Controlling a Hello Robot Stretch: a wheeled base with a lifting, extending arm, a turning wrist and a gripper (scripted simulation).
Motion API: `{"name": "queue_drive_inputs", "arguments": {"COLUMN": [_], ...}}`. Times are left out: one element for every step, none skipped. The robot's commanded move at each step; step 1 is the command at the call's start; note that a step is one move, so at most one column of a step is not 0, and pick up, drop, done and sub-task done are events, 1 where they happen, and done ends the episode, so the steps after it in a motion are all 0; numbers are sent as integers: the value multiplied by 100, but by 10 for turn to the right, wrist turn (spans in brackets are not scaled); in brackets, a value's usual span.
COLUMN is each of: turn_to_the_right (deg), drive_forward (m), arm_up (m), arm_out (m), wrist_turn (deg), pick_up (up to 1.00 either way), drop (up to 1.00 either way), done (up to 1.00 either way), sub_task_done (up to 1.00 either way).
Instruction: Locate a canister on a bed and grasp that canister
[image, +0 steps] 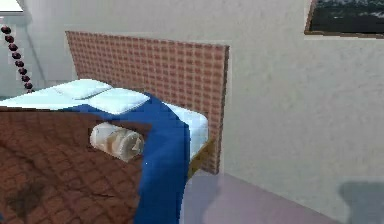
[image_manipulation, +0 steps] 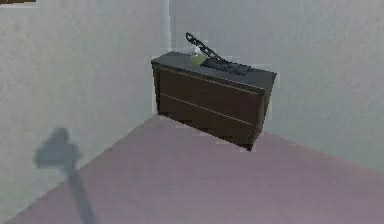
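A tan, cylinder-shaped thing, which may be the canister, lies on its side on the bed in the forward view. It rests where a brown checked quilt meets a blue blanket. Two white pillows lie near the brown checked headboard.
Bare purple-grey floor runs along the bed's right side up to a pale wall. A dark picture hangs high on that wall. A string of dark beads hangs left of the bed. A dark dresser with small dark items on top stands in a corner.
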Motion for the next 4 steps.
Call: {"name": "queue_drive_inputs", "arguments": {"turn_to_the_right": [-450,-450,-210,450], "drive_forward": [0,0,0,0], "arm_up": [0,0,0,0], "arm_out": [0,0,0,0], "wrist_turn": [0,0,0,0], "pick_up": [0,0,0,0], "drop": [0,0,0,0], "done": [0,0,0,0], "sub_task_done": [0,0,0,0]}}
